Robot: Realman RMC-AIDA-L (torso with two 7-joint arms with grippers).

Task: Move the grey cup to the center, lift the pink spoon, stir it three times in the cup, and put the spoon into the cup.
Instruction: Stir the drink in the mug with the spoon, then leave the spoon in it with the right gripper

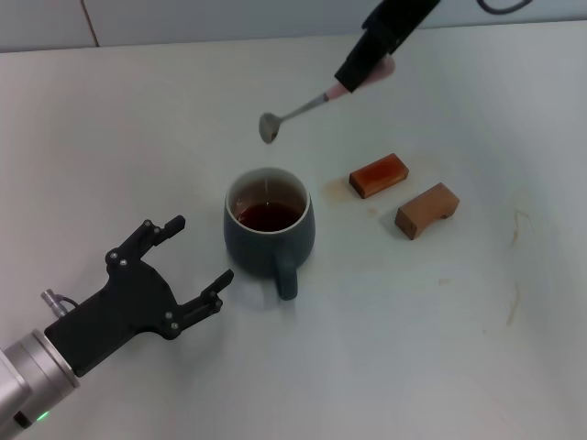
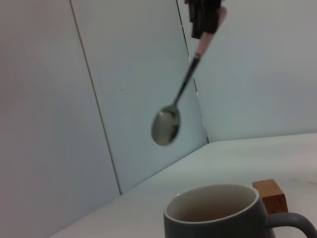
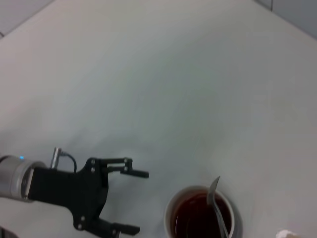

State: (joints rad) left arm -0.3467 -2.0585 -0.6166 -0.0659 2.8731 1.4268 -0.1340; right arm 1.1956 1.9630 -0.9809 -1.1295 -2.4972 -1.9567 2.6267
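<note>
The grey cup (image 1: 269, 231) stands upright at the table's middle with brown liquid inside and its handle toward me; it also shows in the left wrist view (image 2: 223, 215) and the right wrist view (image 3: 202, 216). My right gripper (image 1: 364, 71) is shut on the pink spoon (image 1: 303, 108) by its pink handle and holds it in the air above and behind the cup, bowl hanging down. The spoon shows in the left wrist view (image 2: 181, 94) and the right wrist view (image 3: 217, 208). My left gripper (image 1: 197, 261) is open and empty, just left of the cup.
Two brown wooden blocks (image 1: 378, 175) (image 1: 427, 210) lie right of the cup; one shows in the left wrist view (image 2: 271, 194). A wall of pale panels (image 2: 74, 99) stands behind the table.
</note>
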